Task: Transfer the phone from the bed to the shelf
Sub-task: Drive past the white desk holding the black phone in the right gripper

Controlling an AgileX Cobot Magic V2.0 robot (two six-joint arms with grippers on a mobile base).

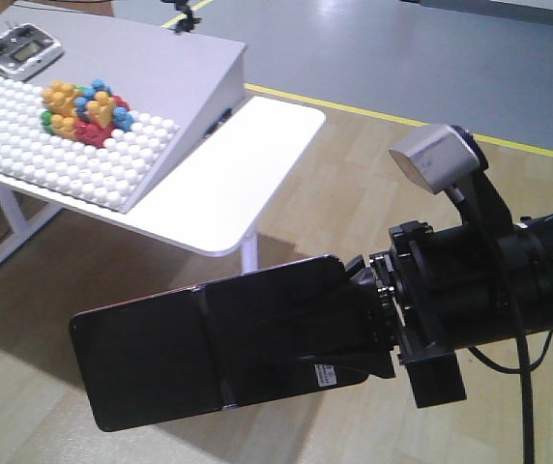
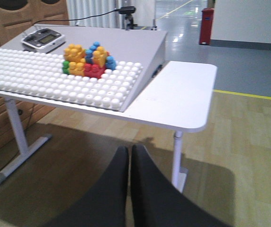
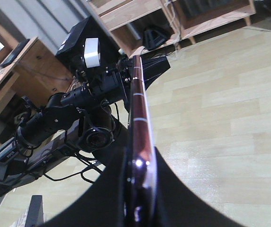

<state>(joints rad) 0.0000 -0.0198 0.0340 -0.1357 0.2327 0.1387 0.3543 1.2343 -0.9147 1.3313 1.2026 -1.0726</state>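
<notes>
- A white surface [image 1: 257, 164] on pale metal legs stands on a light wood-plank floor [image 1: 354, 184]. Beyond a yellow line [image 1: 422, 124] the floor turns grey.
- A sloped white peg board [image 2: 55, 80] lies on the surface. A cluster of yellow, blue, red and green blocks [image 2: 88, 59] sits on the board, with a grey handheld controller [image 2: 43, 39] above it near the top edge.
- The left wrist view shows brown wooden doors [image 2: 26, 12] behind the surface and a red bin [image 2: 206, 26] far off on the grey floor.
- At the top of the right wrist view is a pale wooden shelf [image 3: 126, 10] with open bays, standing on the plank floor.
- The phone [image 1: 228, 338] is in the air over the floor, in front of and below the surface and touching neither.
- It is opened flat, its glossy black face turned sideways with a centre crease. A small white sticker [image 1: 325, 375] sits near the gripped end.
- The right end effector [image 1: 365, 309] is clamped on the phone's right-hand end, and the rest of the phone juts out to the left of it.
- From the right wrist the phone [image 3: 138, 118] appears edge-on, its pinkish metal rim running up between the two dark fingers [image 3: 112, 189].
- The left arm [image 3: 55, 123] is beyond the phone in that view.
- The left end effector [image 2: 128, 149] hangs above the floor before the surface. Its fingers are pressed together with only a thin seam between them and nothing held.
</notes>
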